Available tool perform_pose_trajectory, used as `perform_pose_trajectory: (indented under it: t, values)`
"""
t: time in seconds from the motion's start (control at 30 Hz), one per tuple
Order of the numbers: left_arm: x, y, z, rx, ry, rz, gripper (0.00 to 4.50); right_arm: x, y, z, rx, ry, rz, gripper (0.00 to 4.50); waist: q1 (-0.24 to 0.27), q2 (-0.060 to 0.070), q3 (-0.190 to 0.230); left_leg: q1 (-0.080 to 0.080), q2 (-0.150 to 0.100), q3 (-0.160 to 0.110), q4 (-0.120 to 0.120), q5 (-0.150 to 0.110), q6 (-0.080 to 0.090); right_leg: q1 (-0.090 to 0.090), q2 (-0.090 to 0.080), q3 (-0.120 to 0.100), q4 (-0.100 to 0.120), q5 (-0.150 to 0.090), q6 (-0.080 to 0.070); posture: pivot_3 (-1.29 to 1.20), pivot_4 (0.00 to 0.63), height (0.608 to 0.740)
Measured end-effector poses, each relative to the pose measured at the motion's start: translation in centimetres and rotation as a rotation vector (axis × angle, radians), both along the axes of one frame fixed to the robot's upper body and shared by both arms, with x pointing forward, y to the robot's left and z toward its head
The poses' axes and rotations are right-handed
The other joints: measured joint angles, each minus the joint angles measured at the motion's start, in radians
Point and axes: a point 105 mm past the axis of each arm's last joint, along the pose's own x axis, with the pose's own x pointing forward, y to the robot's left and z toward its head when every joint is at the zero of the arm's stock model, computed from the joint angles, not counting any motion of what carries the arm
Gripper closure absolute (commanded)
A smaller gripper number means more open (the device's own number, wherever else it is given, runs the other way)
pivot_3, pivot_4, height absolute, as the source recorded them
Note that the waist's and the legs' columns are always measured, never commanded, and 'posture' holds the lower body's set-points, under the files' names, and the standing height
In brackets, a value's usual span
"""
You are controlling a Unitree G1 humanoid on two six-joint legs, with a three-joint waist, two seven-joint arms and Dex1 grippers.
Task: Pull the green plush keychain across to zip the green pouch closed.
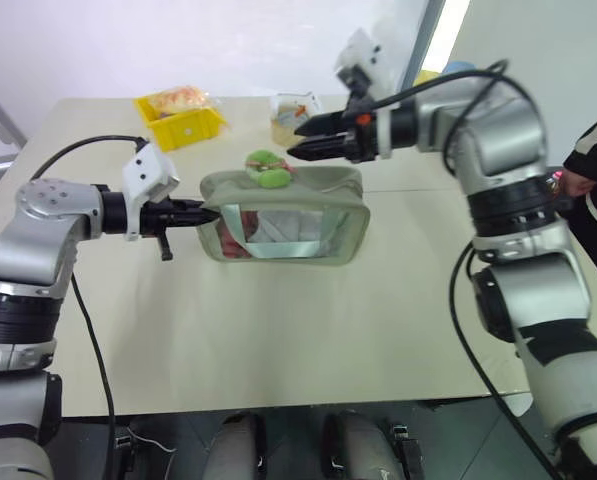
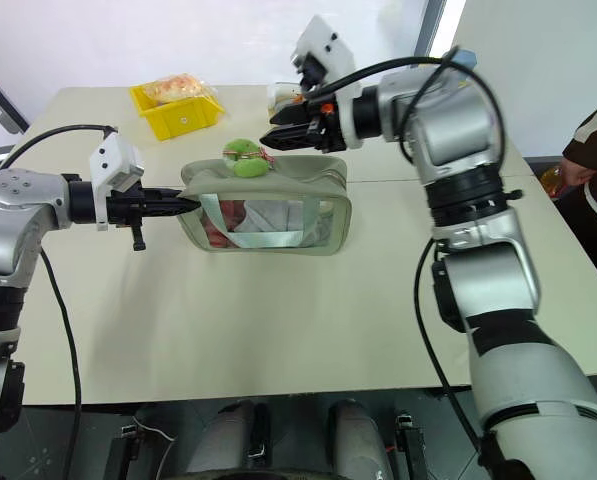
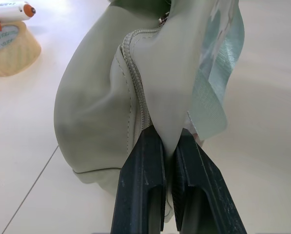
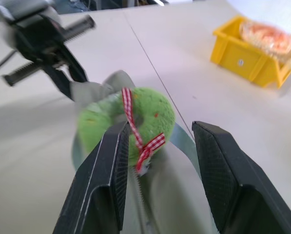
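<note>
Our left pincer [image 1: 206, 212] pinches the pouch [image 1: 283, 215] end; our right pincer [image 4: 157, 170], half open, empty, seemingly faces the keychain [image 4: 128, 124] at twelve o'clock.

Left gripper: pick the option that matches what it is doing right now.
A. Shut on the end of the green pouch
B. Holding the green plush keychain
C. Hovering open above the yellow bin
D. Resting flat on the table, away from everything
A: the left gripper has its black fingers pinched together on a fold of fabric at the end of the green pouch.
</note>
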Motion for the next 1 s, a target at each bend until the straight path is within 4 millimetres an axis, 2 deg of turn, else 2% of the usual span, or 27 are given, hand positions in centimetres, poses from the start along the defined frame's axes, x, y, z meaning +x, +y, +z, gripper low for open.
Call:
perform_pose_trajectory:
  t: [0.1, 0.27, 0.53, 0.57, 0.6, 0.63, 0.7, 0.83, 0.9, 1.0]
  values:
    - [0.0, 0.0, 0.0, 0.001, -0.001, 0.001, 4.5, 0.7, 0.9, -1.3, -0.025, 0.018, -0.005, 2.41, -0.002, 0.0, 0.0, 0.0, 0.0, 0.0, 0.0, 0.0, 0.0, 0.0, 0.0, 0.0, 0.0, 0.0, 0.0, 0.0, 0.15, 0.739]
    - [0.0, 0.0, 0.0, 0.001, -0.005, 0.006, 4.5, 1.3, 1.5, -1.4, -0.045, -0.013, -0.007, 2.41, -0.003, 0.0, 0.0, 0.0, 0.001, -0.001, 0.0, 0.0, 0.0, 0.0, 0.0, 0.0, 0.0, 0.0, 0.0, 0.0, 0.15, 0.739]
    - [0.0, 0.0, 0.0, 0.006, -0.011, 0.006, 4.5, 0.8, 2.2, -2.0, -0.047, 0.045, 0.029, 2.41, -0.002, 0.0, 0.0, 0.0, 0.001, -0.001, 0.0, 0.0, 0.0, 0.0, 0.0, 0.0, 0.0, 0.0, 0.0, 0.0, 0.15, 0.739]
    - [0.0, 0.0, 0.0, 0.006, -0.012, 0.005, 4.5, 0.8, 2.3, -2.1, -0.048, 0.054, 0.032, 2.91, -0.002, 0.0, 0.0, 0.0, 0.001, -0.001, 0.0, 0.0, 0.0, 0.0, 0.0, 0.0, 0.0, 0.0, 0.0, 0.0, 0.15, 0.739]
    - [0.0, -0.1, 0.0, 0.008, -0.017, 0.004, 4.5, 0.8, 2.3, -2.2, -0.049, 0.061, 0.032, 3.17, -0.002, 0.0, 0.0, 0.0, 0.001, -0.001, 0.0, 0.0, 0.0, 0.0, 0.0, 0.0, 0.0, 0.0, 0.0, 0.0, 0.15, 0.739]
    - [0.0, -0.1, 0.0, 0.008, -0.019, 0.004, 4.5, 0.7, 2.3, -2.2, -0.049, 0.066, 0.032, 3.81, -0.002, 0.0, 0.0, 0.0, 0.001, -0.001, 0.0, 0.0, 0.0, 0.0, 0.0, 0.0, 0.0, 0.0, 0.0, 0.0, 0.15, 0.739]
    - [0.0, -0.1, 0.0, 0.007, -0.02, 0.004, 4.5, 0.7, 2.2, -2.2, -0.045, 0.067, 0.032, 4.47, -0.002, 0.0, 0.0, 0.0, 0.001, -0.001, 0.0, 0.0, 0.0, 0.0, 0.0, 0.0, 0.0, 0.0, 0.0, 0.0, 0.15, 0.739]
    - [0.2, -0.2, 0.0, 0.0, -0.023, 0.005, 4.5, 0.6, 1.8, -1.8, -0.036, 0.081, 0.02, 4.47, 0.001, 0.0, 0.0, 0.0, 0.001, -0.001, 0.0, 0.0, 0.0, 0.0, 0.0, 0.0, 0.0, 0.0, 0.0, 0.0, 0.15, 0.739]
    - [0.2, -0.2, 0.0, -0.001, -0.024, 0.005, 4.5, 0.5, 0.7, -0.7, -0.025, 0.072, -0.01, 4.47, 0.003, 0.0, 0.0, 0.0, 0.0, -0.002, 0.0, 0.0, 0.0, 0.0, 0.0, 0.0, 0.0, 0.0, 0.0, 0.0, 0.15, 0.739]
    - [0.2, -0.2, 0.0, -0.002, -0.024, 0.007, 4.5, -0.2, -1.9, 1.7, -0.011, 0.028, -0.068, 4.47, 0.004, 0.0, 0.0, 0.0, 0.0, -0.003, 0.0, 0.0, 0.0, 0.0, -0.001, 0.0, 0.0, 0.0, 0.0, 0.0, 0.15, 0.739]
